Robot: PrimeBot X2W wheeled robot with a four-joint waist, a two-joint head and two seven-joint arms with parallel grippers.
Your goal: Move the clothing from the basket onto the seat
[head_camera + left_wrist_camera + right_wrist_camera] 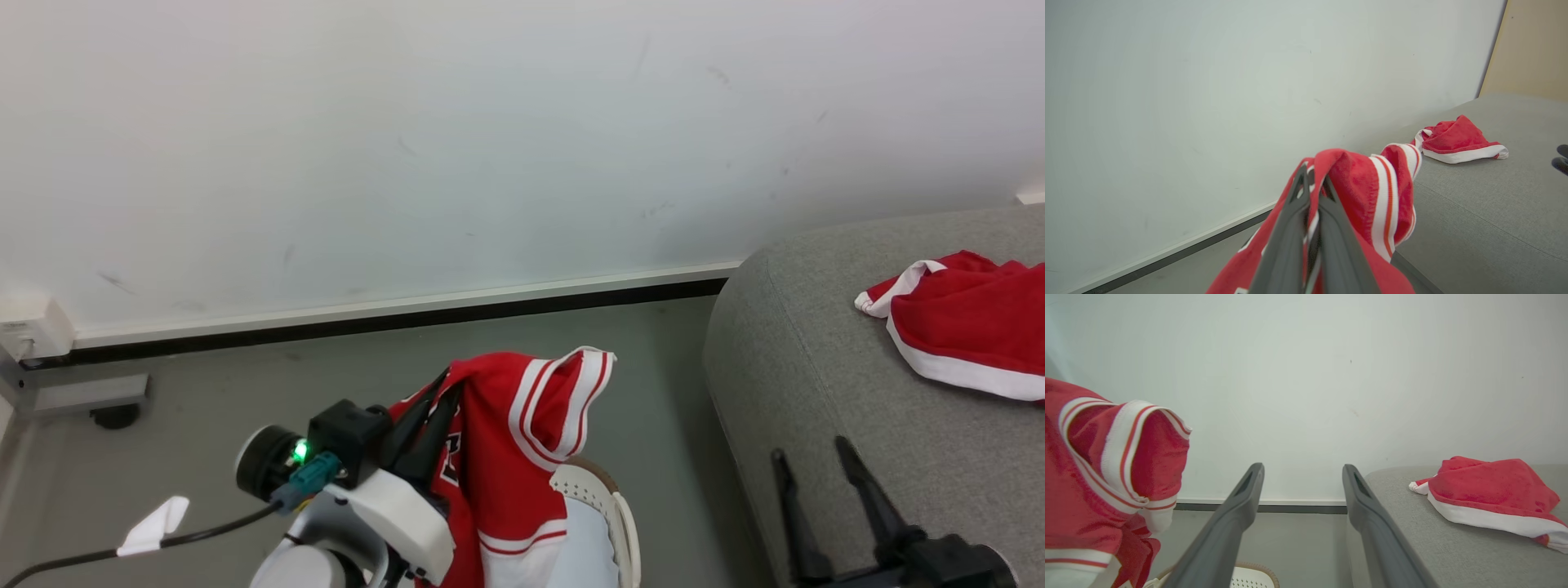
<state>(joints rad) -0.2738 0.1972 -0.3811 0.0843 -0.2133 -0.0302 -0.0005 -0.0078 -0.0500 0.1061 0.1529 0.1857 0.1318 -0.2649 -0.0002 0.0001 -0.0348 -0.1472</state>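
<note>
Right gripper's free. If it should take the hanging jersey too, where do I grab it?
On the jersey, probably the striped armhole band, approached from the sofa side: it loops out toward the open right gripper, while the left gripper pinches the fabric's top.

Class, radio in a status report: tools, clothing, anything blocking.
Left tool shut on jersey, held above basket. Right tool open, empty, by sofa. One red garment on sofa. Nothing seen blocking.

The jersey (pixel 500 445) hides most of the basket (pixel 589 488).
</note>
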